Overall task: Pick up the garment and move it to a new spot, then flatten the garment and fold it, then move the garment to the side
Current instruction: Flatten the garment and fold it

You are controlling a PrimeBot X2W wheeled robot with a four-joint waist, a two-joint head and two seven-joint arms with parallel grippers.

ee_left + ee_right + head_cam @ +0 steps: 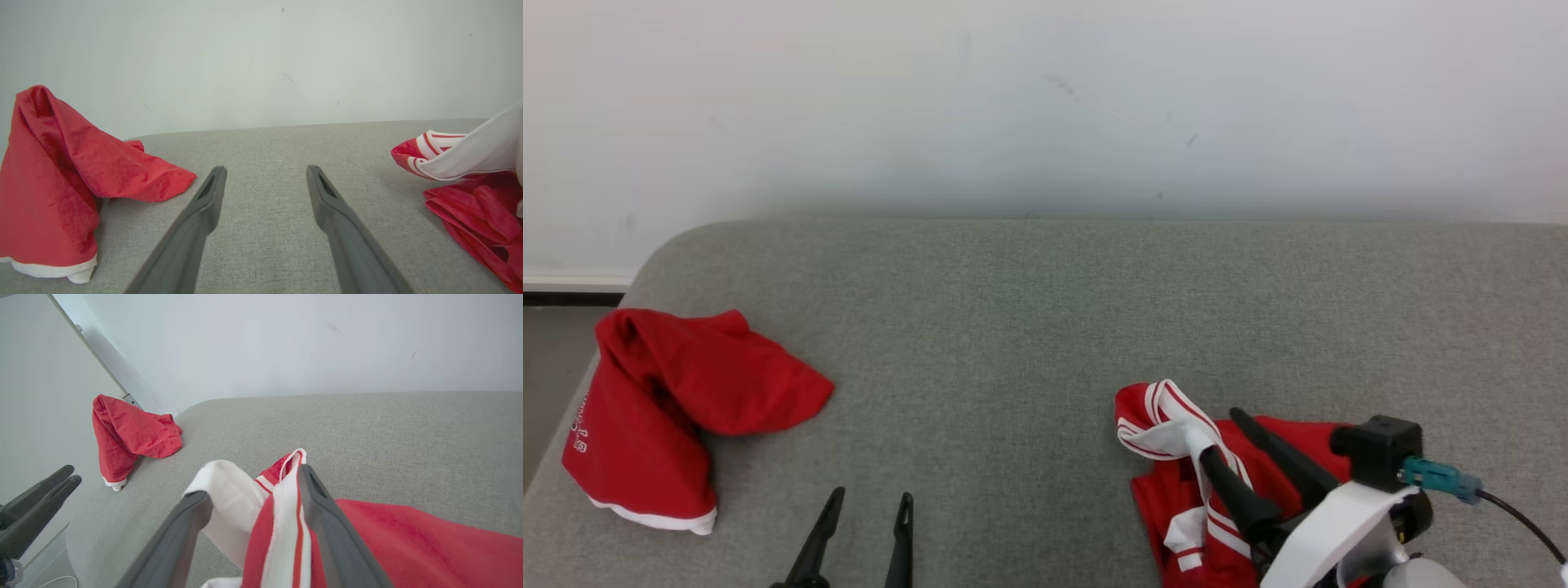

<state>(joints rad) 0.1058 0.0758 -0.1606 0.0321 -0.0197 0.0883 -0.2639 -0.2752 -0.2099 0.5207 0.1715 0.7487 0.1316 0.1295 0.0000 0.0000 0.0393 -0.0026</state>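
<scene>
Right gripper [1218,430] slants down into the crumpled red, white-striped garment [1168,498], jaws wide around cloth; left gripper [872,494] hovers over the grey fabric bench [1045,327], jaws wide

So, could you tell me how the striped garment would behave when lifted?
Probably floppy: the striped garment lies crumpled in soft folds, so it should sag. Likely light: a white fold stands up between the right gripper's fingers. One pinch may catch one layer.
</scene>
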